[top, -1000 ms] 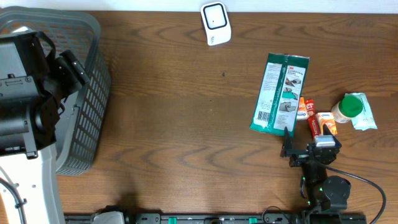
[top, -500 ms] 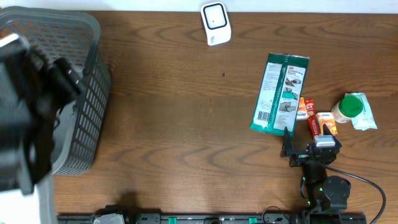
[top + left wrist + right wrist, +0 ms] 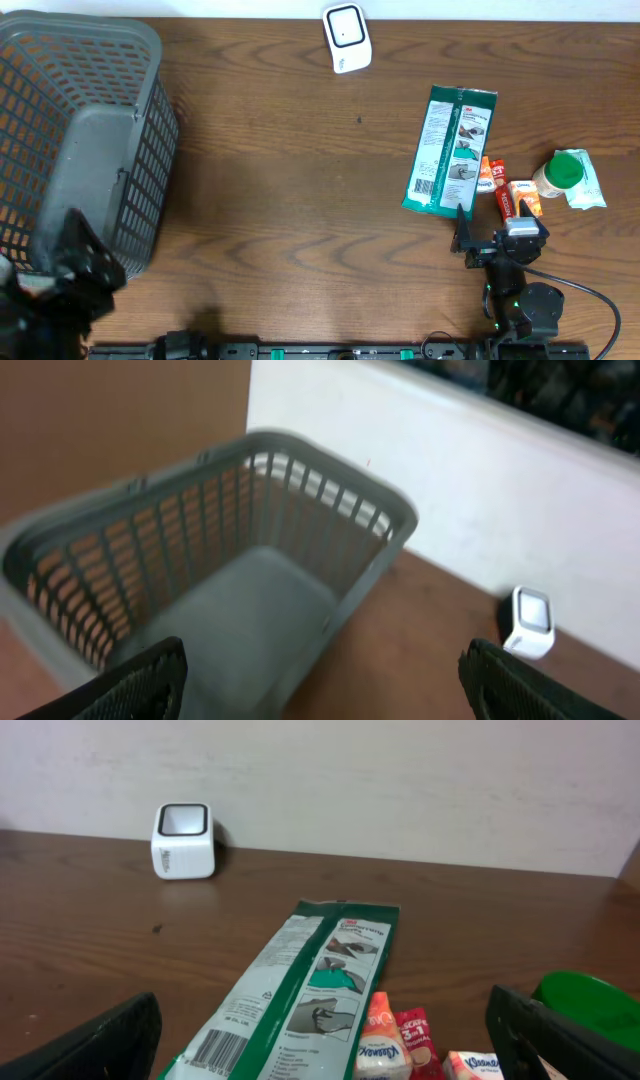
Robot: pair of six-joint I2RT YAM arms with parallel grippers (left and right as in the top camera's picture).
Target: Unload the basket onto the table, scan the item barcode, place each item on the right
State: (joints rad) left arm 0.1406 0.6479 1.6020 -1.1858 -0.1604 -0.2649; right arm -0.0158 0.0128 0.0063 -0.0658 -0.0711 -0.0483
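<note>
Your right gripper (image 3: 495, 232) hangs at 5 o'clock above the table. Its jaws are wide apart and hold nothing. Your left gripper (image 3: 328, 690) is up high at 8 o'clock by the basket (image 3: 150, 170). It is open too, with nothing in it.

The thing to scan looks like the long green packet (image 3: 450, 152). It lies flat at 3 o'clock, just past your right fingers. Its barcode (image 3: 213, 1048) is face up on the end near you. The white scanner (image 3: 346, 37) stands at 12 o'clock, well apart from the packet.

Watch out here. The packet is thin and flat on the wood, so your fingers may slide over it and miss. It looks floppy, so it may bend and hide the barcode from the scanner. The small orange packs (image 3: 490, 178) touch its 4 o'clock side, and you may pinch one by mistake. The green-lidded jar (image 3: 562, 170) is near too, and a wide swing could knock it. Your left arm is close to the basket and could bump it.

The basket is empty. You can see its bare grey floor.
</note>
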